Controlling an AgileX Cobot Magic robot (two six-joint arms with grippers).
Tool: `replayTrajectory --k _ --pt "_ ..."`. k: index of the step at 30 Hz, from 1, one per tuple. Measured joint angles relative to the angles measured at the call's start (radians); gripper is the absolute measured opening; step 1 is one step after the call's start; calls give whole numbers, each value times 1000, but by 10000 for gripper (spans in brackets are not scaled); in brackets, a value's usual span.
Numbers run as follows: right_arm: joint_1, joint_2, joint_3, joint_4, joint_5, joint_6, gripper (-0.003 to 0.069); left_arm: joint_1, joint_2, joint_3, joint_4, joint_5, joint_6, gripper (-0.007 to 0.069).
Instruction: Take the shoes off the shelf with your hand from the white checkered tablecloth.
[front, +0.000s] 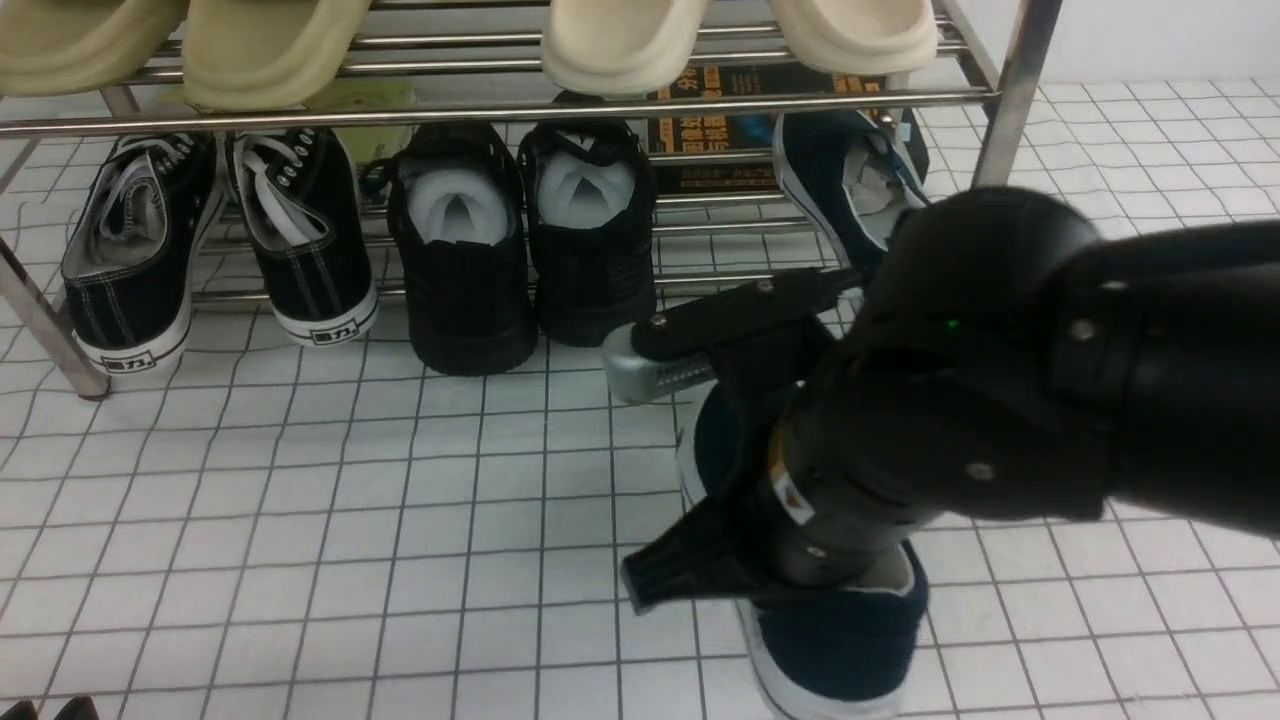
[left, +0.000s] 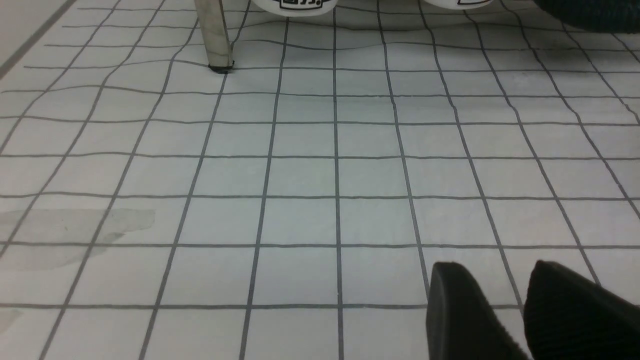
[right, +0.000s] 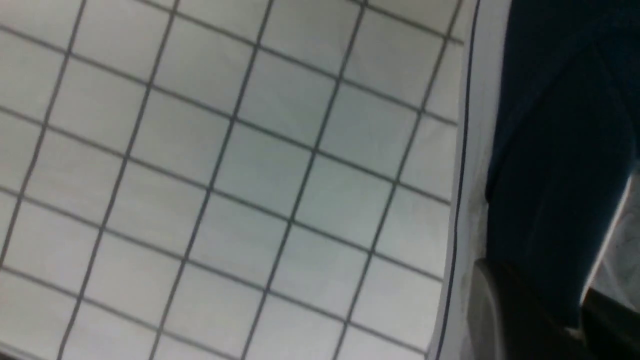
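The right pincer (right: 555, 325) is clamped on the side wall of a navy shoe (front: 840, 640). In the right wrist view, dark canvas and white trim sit between its two fingers. In the front view one black wedge finger (front: 680, 575) lies against the outside of that shoe at lower centre. The thick right arm, reaching in from the right edge, covers the shoe's middle. The shoe is off the shelf (front: 600, 105) and well in front of it, over the white checkered tablecloth (front: 300, 500); whether its sole touches the cloth cannot be told. The other navy shoe (front: 830, 165) is on the shelf's lower tier at upper right, partly behind the arm. To its left on that tier are all-black shoes (front: 520, 240) and black lace-up sneakers (front: 210, 240). Pale slippers (front: 450, 40) sit on the tier above. The left pincer (left: 500, 280) hangs low over bare cloth with its fingers a little apart, gripping nothing.
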Motion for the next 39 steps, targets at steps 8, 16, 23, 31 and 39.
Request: replayTrajectory --k 8,16,23,31,39 --pt "0 147 -40 -89 -115 123 33 0 0 0 0 0 0 242" --pt "-1 221 -50 -187 -181 313 185 -1 0 0 0 0 0 240" --pt "-17 188 -132 -59 -67 194 445 -1 0 0 0 0 0 240" --pt "-225 14 -413 -16 258 -187 51 -1 0 0 0 0 0 240" --pt "-419 12 -429 -37 298 -221 50 -1 0 0 0 0 0 240"
